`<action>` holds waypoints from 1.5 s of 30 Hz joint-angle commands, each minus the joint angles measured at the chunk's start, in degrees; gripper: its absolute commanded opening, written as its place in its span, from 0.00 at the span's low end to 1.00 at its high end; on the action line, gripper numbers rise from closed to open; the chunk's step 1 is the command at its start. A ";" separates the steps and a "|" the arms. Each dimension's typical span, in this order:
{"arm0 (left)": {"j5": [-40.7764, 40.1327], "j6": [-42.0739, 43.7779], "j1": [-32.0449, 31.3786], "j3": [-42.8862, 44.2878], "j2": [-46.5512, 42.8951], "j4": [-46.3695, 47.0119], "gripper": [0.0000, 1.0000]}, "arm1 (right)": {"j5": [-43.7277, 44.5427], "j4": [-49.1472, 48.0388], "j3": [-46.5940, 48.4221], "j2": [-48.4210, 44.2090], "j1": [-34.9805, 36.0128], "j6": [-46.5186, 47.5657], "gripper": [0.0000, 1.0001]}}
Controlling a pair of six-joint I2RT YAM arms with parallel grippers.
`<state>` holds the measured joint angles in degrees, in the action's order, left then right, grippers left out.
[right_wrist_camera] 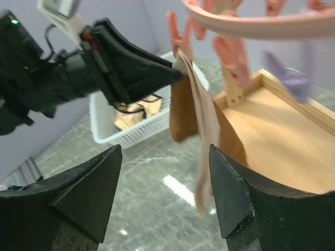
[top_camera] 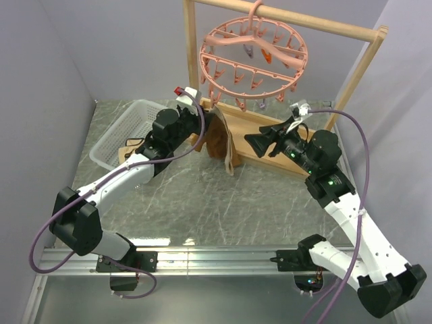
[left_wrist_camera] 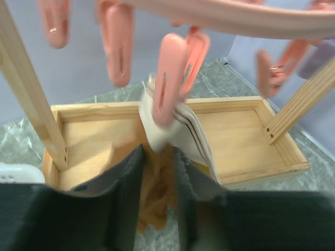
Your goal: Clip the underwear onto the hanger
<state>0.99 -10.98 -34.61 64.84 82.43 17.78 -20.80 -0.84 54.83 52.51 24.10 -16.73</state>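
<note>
Releases underwear (top_camera: 217, 138) from left gripper (left_wrist_camera: 157, 167), spreads right gripper (right_wrist_camera: 165, 151) wide. Shows hanger (left_wrist_camera: 235, 21) clip (left_wrist_camera: 170, 78) over waistband (left_wrist_camera: 157, 133) from left wrist, not above.

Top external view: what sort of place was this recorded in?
Probably a lab bench staged for laundry drying: plain grey partition walls around a marble-pattern table, a wooden rack carrying a pink clip hanger, and a white basket.

Soft matt cloth underwear (right_wrist_camera: 183, 104), smooth plastic hanger (right_wrist_camera: 251, 27)
</note>
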 commanded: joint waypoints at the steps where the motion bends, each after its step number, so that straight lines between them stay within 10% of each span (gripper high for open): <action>1: 2.34 -1.85 2.34 0.99 -1.22 -1.26 0.37 | -3.63 3.56 -0.60 -1.88 -4.05 2.23 0.75; 18: 17.21 0.61 -0.53 -2.26 -13.09 -3.98 0.58 | -12.25 -2.76 -1.30 -0.66 -20.76 4.25 0.64; 28: 8.77 -4.74 -8.28 9.24 -1.51 -0.30 0.48 | -12.78 -11.11 -1.65 2.77 -20.58 4.33 0.45; 45: 8.67 -8.44 -9.69 14.18 4.32 2.08 0.39 | -13.22 -26.30 -0.42 14.63 -16.81 15.33 0.52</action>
<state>9.56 -18.37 -44.07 76.88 87.90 16.93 -33.06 -20.36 52.38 66.08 6.33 -4.23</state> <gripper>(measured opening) 0.386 0.515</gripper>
